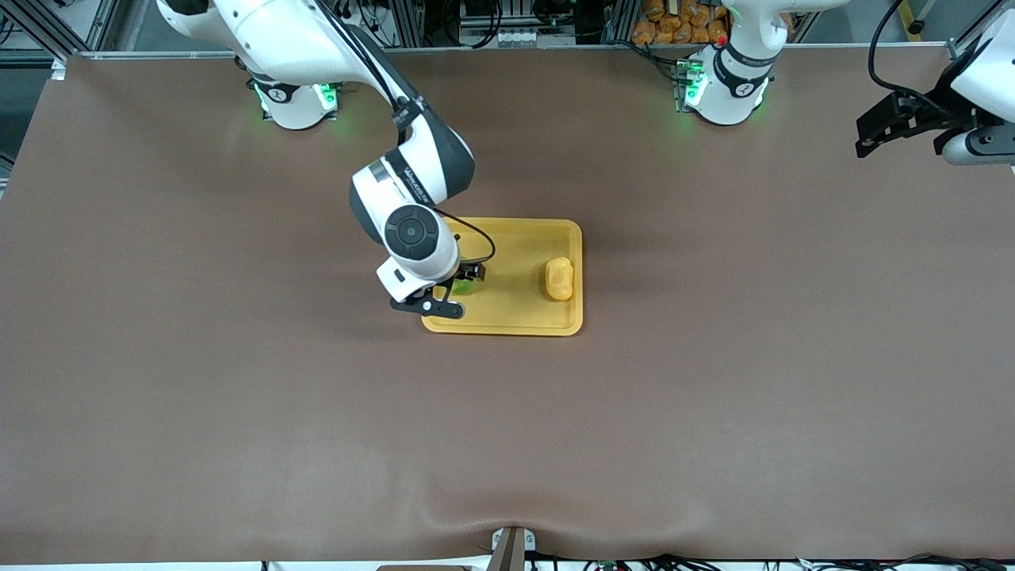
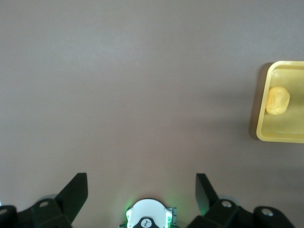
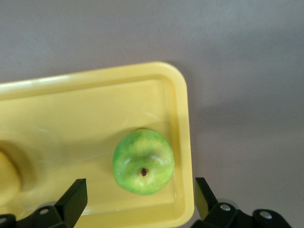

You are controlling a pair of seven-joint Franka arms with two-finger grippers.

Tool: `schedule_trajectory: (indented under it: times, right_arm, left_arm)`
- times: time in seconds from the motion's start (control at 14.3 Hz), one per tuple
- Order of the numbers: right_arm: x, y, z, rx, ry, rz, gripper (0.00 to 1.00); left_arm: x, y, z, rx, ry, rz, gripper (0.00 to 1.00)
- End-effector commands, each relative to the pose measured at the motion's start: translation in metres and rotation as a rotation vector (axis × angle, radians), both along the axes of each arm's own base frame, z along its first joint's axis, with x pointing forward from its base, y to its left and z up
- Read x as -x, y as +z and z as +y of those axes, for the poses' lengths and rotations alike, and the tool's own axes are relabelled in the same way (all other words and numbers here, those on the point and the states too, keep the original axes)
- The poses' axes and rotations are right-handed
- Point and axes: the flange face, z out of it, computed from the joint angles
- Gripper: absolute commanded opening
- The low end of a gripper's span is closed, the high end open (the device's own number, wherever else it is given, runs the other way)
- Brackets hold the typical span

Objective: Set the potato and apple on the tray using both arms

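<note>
Brown mat covers the table (image 1: 714,412). Yellow tray (image 1: 515,317) at mid-table — potato (image 1: 559,278) lies at its 3 o'clock edge, toward the left arm's end. Green apple (image 3: 143,161) rests on the tray at its 9 o'clock end, upright, stem dimple showing. Right gripper (image 3: 140,199) hangs over the apple, fingers apart, not touching it. Left gripper (image 2: 141,192) waits — jaws wide, empty, over bare mat at the left arm's end.

The right gripper (image 1: 458,287) hides most of the apple (image 1: 461,287) from the front.
</note>
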Motion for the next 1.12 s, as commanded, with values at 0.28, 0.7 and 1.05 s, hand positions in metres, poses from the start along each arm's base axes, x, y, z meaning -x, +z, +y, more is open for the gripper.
schedule_trajectory:
  times: [0.28, 0.7, 1.05]
  right_arm:
    - [-0.048, 0.099, -0.049, -0.029, -0.071, 0.017, 1.00]
    - [-0.080, 0.146, -0.119, -0.014, -0.150, 0.045, 1.00]
    - [-0.093, 0.196, -0.184, -0.039, -0.227, 0.003, 1.00]
  left_arm:
    - [0.006, 0.003, 0.005, 0.022, 0.012, 0.008, 1.00]
    - [0.006, 0.002, 0.000, 0.024, 0.013, 0.011, 1.00]
    - [0.008, 0.005, -0.002, 0.028, 0.012, 0.005, 1.00]
